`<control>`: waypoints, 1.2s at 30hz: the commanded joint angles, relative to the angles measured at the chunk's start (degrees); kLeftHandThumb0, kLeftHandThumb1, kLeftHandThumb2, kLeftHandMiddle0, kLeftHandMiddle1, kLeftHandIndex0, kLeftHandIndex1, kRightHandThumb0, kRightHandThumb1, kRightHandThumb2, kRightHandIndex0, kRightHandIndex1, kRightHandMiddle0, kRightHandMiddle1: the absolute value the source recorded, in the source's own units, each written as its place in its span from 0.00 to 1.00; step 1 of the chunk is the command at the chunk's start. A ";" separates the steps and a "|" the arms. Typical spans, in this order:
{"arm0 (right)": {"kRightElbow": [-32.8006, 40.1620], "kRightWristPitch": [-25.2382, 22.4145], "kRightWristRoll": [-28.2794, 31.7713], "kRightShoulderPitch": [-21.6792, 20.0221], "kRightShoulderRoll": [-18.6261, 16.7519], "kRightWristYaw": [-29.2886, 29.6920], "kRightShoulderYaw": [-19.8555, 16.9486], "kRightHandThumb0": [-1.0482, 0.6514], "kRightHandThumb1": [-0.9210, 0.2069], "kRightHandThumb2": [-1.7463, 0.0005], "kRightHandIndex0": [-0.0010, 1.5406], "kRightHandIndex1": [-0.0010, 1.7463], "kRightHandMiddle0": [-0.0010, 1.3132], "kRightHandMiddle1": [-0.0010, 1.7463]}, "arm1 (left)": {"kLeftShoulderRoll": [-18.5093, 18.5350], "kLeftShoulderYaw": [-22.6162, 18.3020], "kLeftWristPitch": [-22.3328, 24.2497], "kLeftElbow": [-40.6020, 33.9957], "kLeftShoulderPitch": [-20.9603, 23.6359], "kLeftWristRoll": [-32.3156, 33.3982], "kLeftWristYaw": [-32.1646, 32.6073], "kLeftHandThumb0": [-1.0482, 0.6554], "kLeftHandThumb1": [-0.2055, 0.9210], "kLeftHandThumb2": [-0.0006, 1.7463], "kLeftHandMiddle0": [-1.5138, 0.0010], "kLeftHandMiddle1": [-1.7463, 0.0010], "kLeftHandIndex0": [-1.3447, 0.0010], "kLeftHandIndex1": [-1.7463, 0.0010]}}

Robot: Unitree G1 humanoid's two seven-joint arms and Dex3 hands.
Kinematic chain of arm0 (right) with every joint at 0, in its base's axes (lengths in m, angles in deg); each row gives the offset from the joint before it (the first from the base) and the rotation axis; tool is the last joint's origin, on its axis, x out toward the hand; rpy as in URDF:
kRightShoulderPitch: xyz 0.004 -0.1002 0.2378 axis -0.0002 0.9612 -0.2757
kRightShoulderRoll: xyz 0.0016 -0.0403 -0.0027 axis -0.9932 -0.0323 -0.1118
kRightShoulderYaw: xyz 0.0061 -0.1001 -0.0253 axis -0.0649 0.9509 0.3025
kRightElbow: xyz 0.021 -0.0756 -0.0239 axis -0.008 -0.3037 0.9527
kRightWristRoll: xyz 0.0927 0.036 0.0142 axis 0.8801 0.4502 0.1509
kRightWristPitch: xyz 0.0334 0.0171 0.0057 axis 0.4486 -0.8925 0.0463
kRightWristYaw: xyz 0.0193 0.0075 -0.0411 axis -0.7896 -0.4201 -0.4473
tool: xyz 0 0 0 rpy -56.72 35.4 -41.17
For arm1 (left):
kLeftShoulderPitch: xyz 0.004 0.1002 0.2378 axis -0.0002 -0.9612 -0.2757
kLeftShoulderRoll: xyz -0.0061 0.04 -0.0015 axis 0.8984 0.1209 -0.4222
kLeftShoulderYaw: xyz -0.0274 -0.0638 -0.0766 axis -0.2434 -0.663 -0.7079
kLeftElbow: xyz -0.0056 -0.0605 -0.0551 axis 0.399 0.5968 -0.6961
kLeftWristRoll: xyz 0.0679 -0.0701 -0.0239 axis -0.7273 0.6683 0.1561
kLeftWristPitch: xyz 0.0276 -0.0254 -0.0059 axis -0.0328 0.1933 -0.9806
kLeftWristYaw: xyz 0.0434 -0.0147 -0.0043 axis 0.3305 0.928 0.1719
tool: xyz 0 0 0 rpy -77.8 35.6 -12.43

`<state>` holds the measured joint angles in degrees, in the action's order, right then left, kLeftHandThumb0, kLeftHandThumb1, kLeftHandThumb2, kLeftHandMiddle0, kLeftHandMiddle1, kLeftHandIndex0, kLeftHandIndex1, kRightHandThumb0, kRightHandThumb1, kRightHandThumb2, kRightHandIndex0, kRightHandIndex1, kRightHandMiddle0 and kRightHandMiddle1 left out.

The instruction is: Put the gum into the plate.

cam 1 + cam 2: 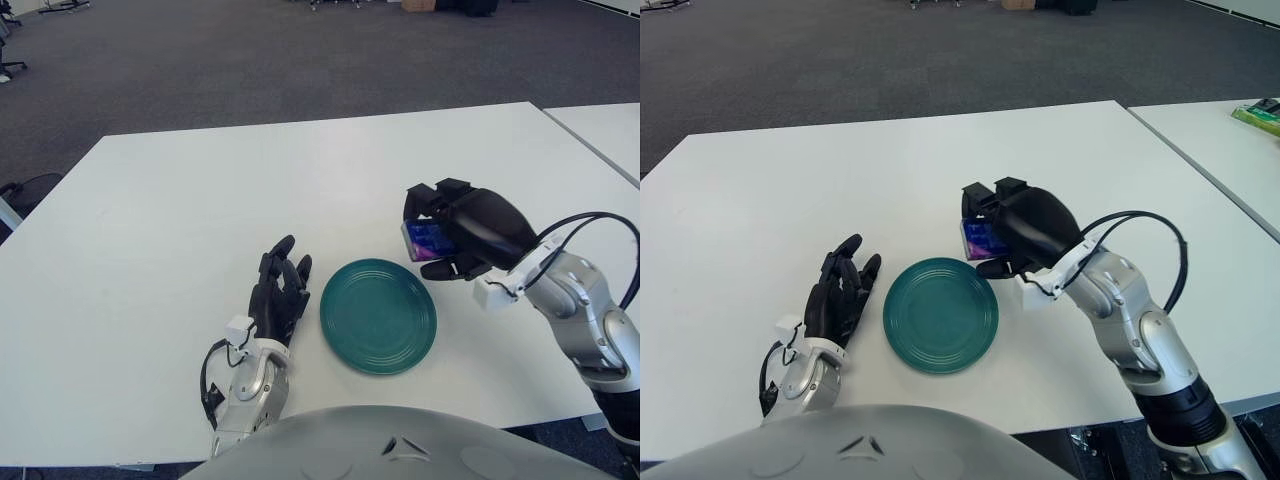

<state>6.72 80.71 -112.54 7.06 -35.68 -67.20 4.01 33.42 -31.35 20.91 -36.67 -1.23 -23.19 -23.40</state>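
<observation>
A purple-blue gum pack (427, 240) is clamped in my right hand (452, 228), whose black fingers curl around it. The hand holds it in the air over the far right rim of the round green plate (378, 314), which sits near the table's front edge. My left hand (280, 288) shows just left of the plate, fingers stretched out and holding nothing.
The white table (250, 190) stretches far back and left of the plate. A second white table (605, 125) stands to the right across a narrow gap, with a green object (1260, 113) on it. Grey carpet lies beyond.
</observation>
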 commanded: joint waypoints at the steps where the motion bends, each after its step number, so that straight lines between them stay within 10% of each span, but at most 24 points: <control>1: 1.51 1.69 -0.62 -0.08 -1.58 0.22 1.89 0.37 0.35 0.40 0.70 1.00 0.35 1.00 | -3.67 -0.12 -1.13 1.01 1.60 -0.80 0.96 0.21 1.00 0.45 0.66 0.99 0.93 0.52; 13: 1.59 4.66 -0.54 -3.11 -3.17 -7.22 8.73 0.36 0.38 0.38 0.73 1.00 0.36 1.00 | -3.76 -0.15 -1.25 1.22 2.01 -1.02 1.86 0.21 1.00 0.43 0.68 1.00 0.93 0.52; 36: -9.58 15.62 -9.06 -1.60 -7.16 6.34 13.31 0.37 0.31 0.43 0.68 1.00 0.32 1.00 | -4.14 -0.39 -2.56 2.42 2.51 0.27 1.75 0.21 1.00 0.45 0.69 1.00 0.94 0.52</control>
<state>-2.21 95.90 -120.87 5.58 -42.30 -61.75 17.01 33.39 -31.37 18.88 -34.94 -1.20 -23.06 -22.05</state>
